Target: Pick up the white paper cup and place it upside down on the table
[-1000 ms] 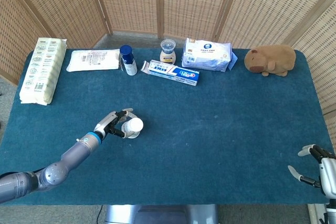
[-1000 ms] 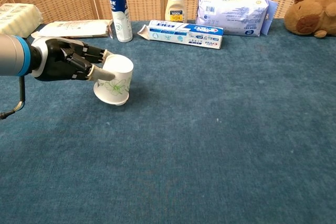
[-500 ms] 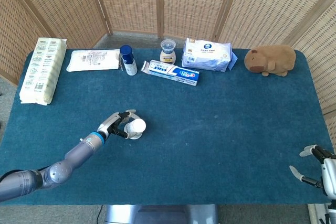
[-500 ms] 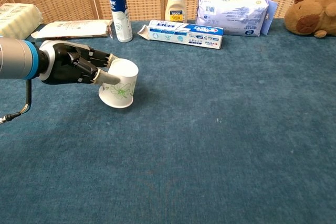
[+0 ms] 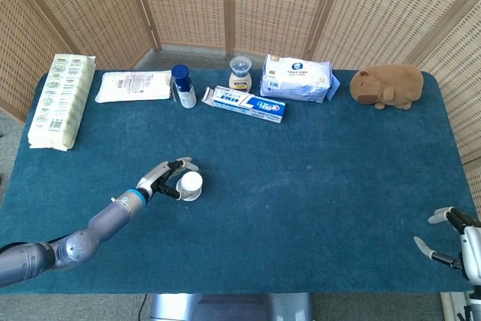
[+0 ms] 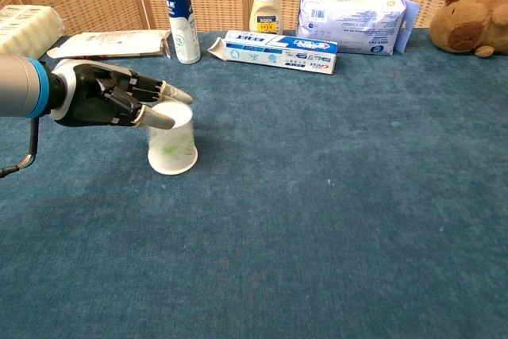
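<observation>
We see the white paper cup (image 6: 172,140) standing upside down on the blue surface (image 6: 333,196), wide rim down and closed base up, in front of the blue bottle (image 6: 178,16) and well apart from it. The left robot hand (image 6: 107,97) reaches in from the side; its fingertips (image 6: 163,121) bracket the cup's upper end, lying against or just beside it. We cannot tell whether they grip, so the left robot hand's state is left undecided. The right robot hand (image 5: 451,234) rests spread and empty at the near corner in the head view.

We judge the placing nearly complete. The main risk is in the release: a fingertip that drags on the light cup as the hand pulls away could tip it onto its side or slide it across the cloth.
</observation>
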You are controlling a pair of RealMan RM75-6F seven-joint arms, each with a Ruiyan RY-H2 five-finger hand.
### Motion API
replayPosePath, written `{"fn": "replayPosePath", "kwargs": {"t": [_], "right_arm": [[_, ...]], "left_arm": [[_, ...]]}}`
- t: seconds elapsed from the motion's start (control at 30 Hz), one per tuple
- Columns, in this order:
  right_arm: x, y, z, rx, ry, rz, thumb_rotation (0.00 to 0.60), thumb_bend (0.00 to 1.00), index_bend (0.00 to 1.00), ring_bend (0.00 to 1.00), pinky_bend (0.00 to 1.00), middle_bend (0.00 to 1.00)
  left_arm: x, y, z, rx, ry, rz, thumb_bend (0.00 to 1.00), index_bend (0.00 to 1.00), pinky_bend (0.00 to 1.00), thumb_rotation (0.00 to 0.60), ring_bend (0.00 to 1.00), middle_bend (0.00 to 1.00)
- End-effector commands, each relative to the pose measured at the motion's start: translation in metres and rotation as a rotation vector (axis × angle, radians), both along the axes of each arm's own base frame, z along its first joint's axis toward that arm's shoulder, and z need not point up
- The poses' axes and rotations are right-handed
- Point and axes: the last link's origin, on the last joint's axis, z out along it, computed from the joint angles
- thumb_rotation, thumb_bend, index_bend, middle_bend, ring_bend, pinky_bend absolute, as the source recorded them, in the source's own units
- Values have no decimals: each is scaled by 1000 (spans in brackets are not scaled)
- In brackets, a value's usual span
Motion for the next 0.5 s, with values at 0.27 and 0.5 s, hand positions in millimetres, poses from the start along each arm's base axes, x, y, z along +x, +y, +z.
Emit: {"fn": "replayPosePath", "kwargs": {"t": [0.27, 0.5], "right_arm": [[3, -1, 1, -5, -15, 16, 412, 260, 453, 400, 417, 373], [8, -5, 0, 7, -7, 33, 409, 260, 453, 400, 416, 374]], "left_arm": [[5, 1, 18, 33, -15, -24, 255, 95, 1, 600, 0, 0], [5, -8, 56, 95, 17, -97, 249, 86, 2, 600, 0, 0]]}}
